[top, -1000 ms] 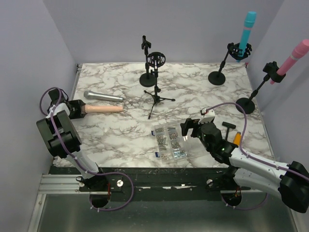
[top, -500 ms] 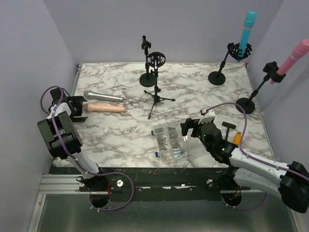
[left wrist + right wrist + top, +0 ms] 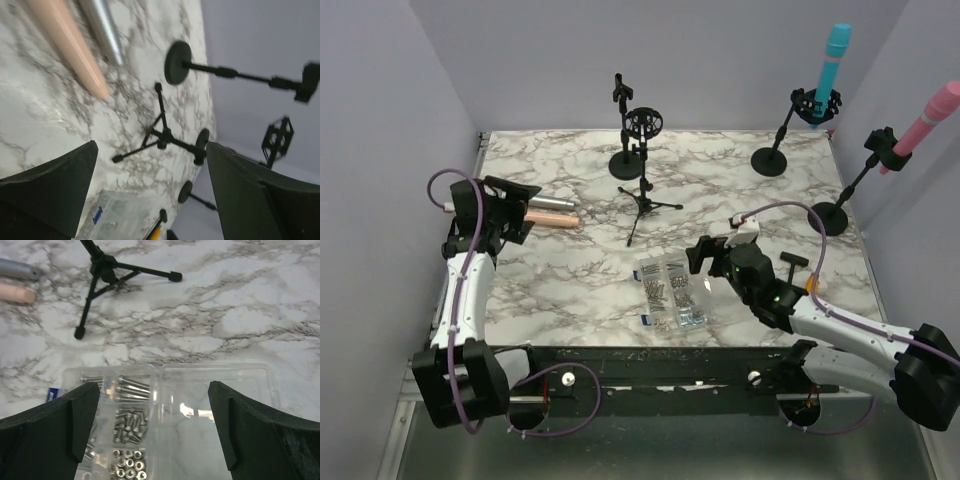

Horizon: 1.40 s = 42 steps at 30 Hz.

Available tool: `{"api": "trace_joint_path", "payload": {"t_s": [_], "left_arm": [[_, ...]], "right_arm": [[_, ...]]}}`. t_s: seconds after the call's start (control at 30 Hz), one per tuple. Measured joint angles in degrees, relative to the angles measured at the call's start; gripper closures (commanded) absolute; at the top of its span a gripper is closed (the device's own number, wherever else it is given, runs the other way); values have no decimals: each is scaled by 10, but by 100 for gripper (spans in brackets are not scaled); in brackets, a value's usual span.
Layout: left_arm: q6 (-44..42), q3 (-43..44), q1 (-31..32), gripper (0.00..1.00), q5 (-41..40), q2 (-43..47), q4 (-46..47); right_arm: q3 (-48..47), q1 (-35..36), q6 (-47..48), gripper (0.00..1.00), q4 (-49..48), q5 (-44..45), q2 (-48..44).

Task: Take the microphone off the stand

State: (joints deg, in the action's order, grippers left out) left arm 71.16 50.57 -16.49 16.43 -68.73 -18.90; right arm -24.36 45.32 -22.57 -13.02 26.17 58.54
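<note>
A blue microphone [image 3: 831, 62] stands in a clip stand [image 3: 771, 160] at the back right. A pink microphone [image 3: 924, 118] sits in another stand [image 3: 831, 217] at the right edge. A peach microphone [image 3: 558, 221] [image 3: 67, 42] and a silver microphone [image 3: 552, 203] [image 3: 102, 27] lie flat on the marble at the left. My left gripper [image 3: 523, 213] [image 3: 150, 190] hangs open just left of them, holding nothing. My right gripper [image 3: 708, 262] [image 3: 152, 430] is open and empty over the clear screw box [image 3: 670, 293] [image 3: 170, 415].
An empty tripod stand [image 3: 640, 205] [image 3: 162, 137] [image 3: 102, 270] stands mid-table. Behind it is an empty round-base stand [image 3: 631, 161] [image 3: 177, 62] with a clip. A yellow-handled tool [image 3: 810, 285] lies by the right arm. Purple walls close in the table.
My left gripper has opened and let go of the peach microphone, then lifted and swung right, over the two lying microphones. The right gripper has shifted slightly left.
</note>
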Motion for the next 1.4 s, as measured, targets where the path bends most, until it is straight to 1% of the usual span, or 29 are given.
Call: {"api": "trace_joint_path", "payload": {"t_s": [0.07,0.2,0.27,0.37,0.43,0.5,0.6,0.7,0.8,0.9,0.97,1.13,1.23,1.27,1.4], "left_arm": [[-14,2,57,9,1,40,5],[-82,61,145,10,3,47,7],[-139,93,175,11,5,46,17],[-209,124,198,12,27,46,41],[-242,127,205,14,61,46,69],[-257,126,206,14,101,39,89],[-272,126,207,14,151,21,111],[-280,123,208,14,185,6,122],[-284,123,208,14,208,-1,128],[-285,123,207,15,223,-5,137],[-285,123,207,16,230,-12,143],[-282,122,208,16,249,-42,151],[-281,121,207,16,252,-45,150],[-281,121,207,17,254,-45,152],[-282,121,208,17,256,-45,155]], "right_arm": [[-19,0,-17,0,2,-16,1],[-60,0,-61,0,-1,-57,27],[-87,-6,-84,0,-2,-87,61],[-129,-23,-112,0,-5,-148,117],[-156,-48,-132,0,-9,-201,154],[-178,-82,-153,0,-21,-261,189],[-213,-144,-198,0,-50,-354,249],[-257,-187,-240,1,-79,-433,316],[-304,-205,-284,8,-110,-496,380],[-348,-214,-349,11,-170,-554,444],[-367,-218,-397,14,-220,-586,487],[-408,-224,-491,27,-315,-632,578],[-432,-228,-537,39,-352,-644,621],[-441,-230,-555,40,-368,-648,635],[-447,-235,-604,40,-414,-662,657]]}}
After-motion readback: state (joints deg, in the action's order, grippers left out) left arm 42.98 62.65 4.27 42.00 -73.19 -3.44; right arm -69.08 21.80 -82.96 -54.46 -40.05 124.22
